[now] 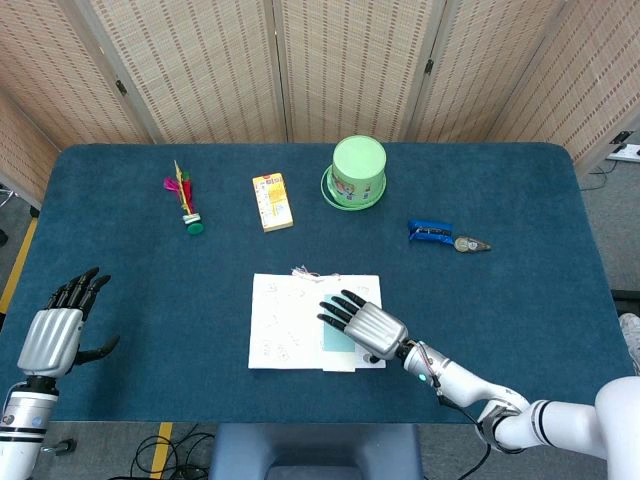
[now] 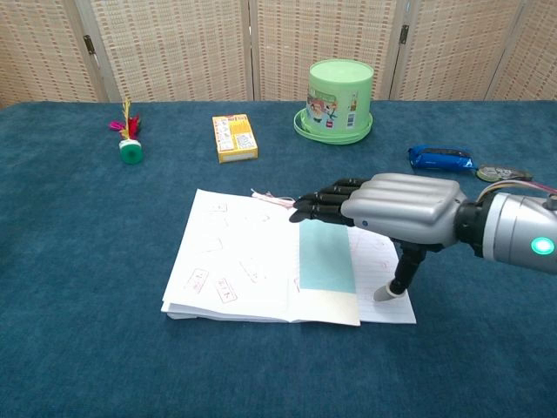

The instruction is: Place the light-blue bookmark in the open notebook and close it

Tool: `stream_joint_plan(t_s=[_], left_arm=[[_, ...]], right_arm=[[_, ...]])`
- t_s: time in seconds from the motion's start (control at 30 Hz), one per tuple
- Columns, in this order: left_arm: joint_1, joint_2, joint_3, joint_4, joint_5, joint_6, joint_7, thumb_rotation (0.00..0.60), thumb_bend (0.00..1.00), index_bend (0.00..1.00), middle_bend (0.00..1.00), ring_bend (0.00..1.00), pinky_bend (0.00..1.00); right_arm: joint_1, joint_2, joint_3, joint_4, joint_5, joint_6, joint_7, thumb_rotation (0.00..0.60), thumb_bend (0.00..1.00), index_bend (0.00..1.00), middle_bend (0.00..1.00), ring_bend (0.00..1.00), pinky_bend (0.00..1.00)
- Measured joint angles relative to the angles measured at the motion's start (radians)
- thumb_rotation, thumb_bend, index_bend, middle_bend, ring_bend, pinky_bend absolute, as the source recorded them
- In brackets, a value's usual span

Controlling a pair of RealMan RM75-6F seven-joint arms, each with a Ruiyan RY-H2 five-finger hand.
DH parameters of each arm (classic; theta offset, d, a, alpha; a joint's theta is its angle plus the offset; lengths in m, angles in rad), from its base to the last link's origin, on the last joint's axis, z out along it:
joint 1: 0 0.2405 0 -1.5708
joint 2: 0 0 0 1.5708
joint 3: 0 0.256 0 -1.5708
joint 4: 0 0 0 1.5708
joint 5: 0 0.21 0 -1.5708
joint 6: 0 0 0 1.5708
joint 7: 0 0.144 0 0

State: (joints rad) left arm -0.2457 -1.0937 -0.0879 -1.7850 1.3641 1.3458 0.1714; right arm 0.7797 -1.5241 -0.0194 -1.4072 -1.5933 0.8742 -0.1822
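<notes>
The notebook point(image 2: 252, 261) lies open near the desk's point(image 1: 520, 300) front edge, the bookmark point(image 2: 325, 258) on its right page under the right hand point(image 2: 405, 209). Behind stand a shuttlecock point(image 1: 186, 200), box point(image 1: 272, 201), tub point(image 1: 357, 172) and stapler point(image 1: 432, 232), left to right. The left hand point(image 1: 52, 335) hovers over the desk's left.

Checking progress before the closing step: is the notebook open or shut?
Open. The notebook lies spread flat, the light-blue bookmark on its right page.
</notes>
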Motion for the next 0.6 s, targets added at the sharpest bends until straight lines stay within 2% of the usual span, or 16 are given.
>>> stream_joint_plan(t_s=[0.6], left_arm=[[-0.002,0.001,-0.004,0.010,-0.009,-0.007,-0.008,0.600,0.27,0.13,0.06,0.10,0.16]], right_arm=[[0.065,-0.106,0.057,0.142,0.023,-0.038,0.021,0.600,0.00,0.00,0.00,0.00,0.00]])
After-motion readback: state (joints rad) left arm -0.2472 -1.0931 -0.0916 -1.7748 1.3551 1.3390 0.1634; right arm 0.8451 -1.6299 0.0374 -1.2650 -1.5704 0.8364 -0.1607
